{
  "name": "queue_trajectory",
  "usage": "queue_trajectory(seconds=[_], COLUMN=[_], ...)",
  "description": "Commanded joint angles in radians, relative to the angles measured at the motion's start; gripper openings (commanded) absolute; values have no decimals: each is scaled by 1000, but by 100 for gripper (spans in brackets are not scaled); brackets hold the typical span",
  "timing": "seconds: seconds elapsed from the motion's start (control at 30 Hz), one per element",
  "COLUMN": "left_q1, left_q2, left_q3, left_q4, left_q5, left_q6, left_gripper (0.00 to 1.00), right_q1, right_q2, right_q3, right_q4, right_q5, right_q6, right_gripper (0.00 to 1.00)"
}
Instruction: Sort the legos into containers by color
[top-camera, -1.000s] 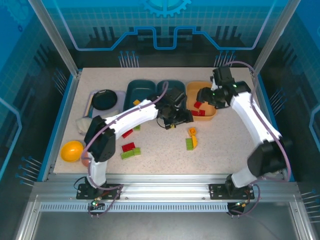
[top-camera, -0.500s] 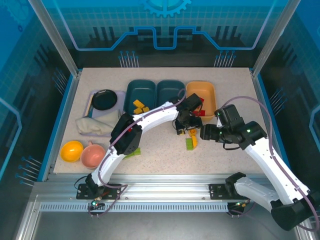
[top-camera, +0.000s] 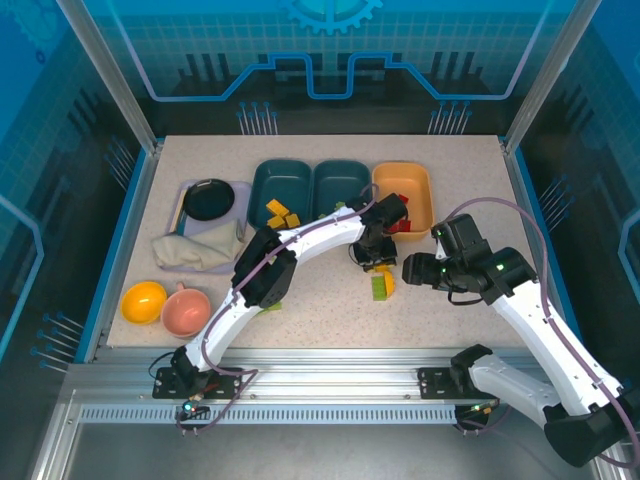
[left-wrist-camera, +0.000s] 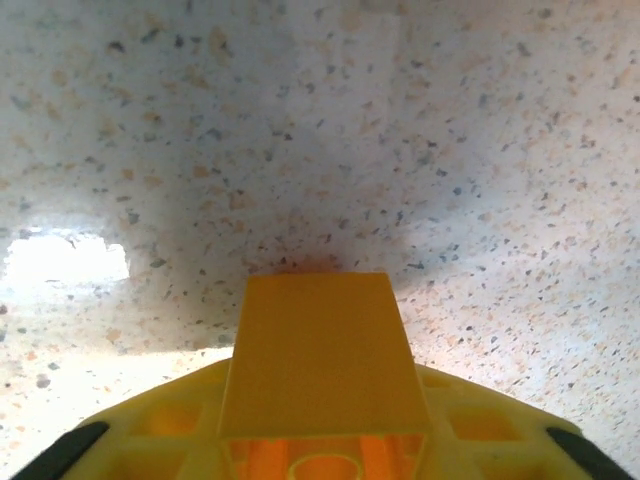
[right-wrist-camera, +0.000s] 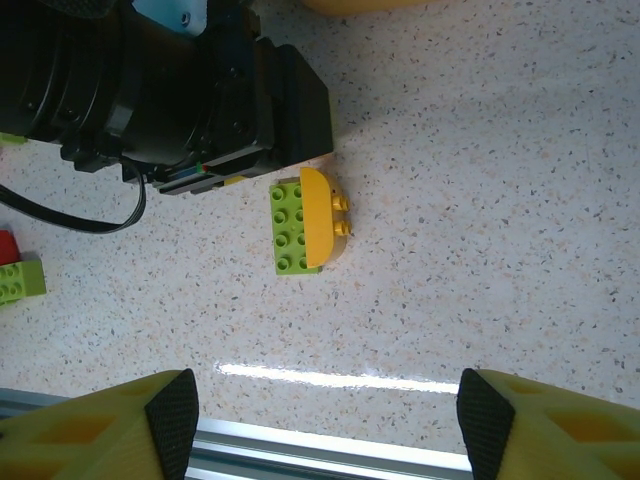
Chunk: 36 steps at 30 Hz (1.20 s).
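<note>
Colour decides the hold: the left gripper (top-camera: 372, 256) pinches a yellow sloped plastic brick (left-wrist-camera: 315, 360) low over the speckled table (left-wrist-camera: 480, 150), right of centre. It is presumably bound for the leftmost dark teal plastic tray (top-camera: 262, 185) on the far side (yellow bricks (top-camera: 278, 213) lie there). The right gripper (right-wrist-camera: 325, 410) hangs wide and empty near a light green studded brick (right-wrist-camera: 290, 230), likely its target.

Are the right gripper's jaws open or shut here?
Open: the right gripper has its jaws wide apart in its wrist view, with nothing between them.
</note>
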Motion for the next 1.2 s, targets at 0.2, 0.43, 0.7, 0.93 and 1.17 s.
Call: queue_trajectory(seconds=[0.2, 0.43, 0.7, 0.93, 1.17], left_q1=[12, 211, 500, 575, 602], left_q2=[-213, -478, -433, -138, 29], left_q3=[-34, -298, -299, 10, 152], left_q4=[-136, -109, -13, -83, -123], left_q5=[-162, -204, -142, -107, -57], left_q6=[47, 56, 115, 140, 105], left_gripper=[21, 21, 22, 23, 29], right_q1=[24, 198, 391, 404, 384], right_q2=[-2, 102, 322, 468, 541], right_q3=[5, 55, 162, 270, 311], right_q4=[60, 203, 425, 458, 438], right_q5=[-77, -88, -60, -46, -60], right_q6=[-54, -133, -156, -139, -128], right_gripper=[70, 70, 73, 74, 74])
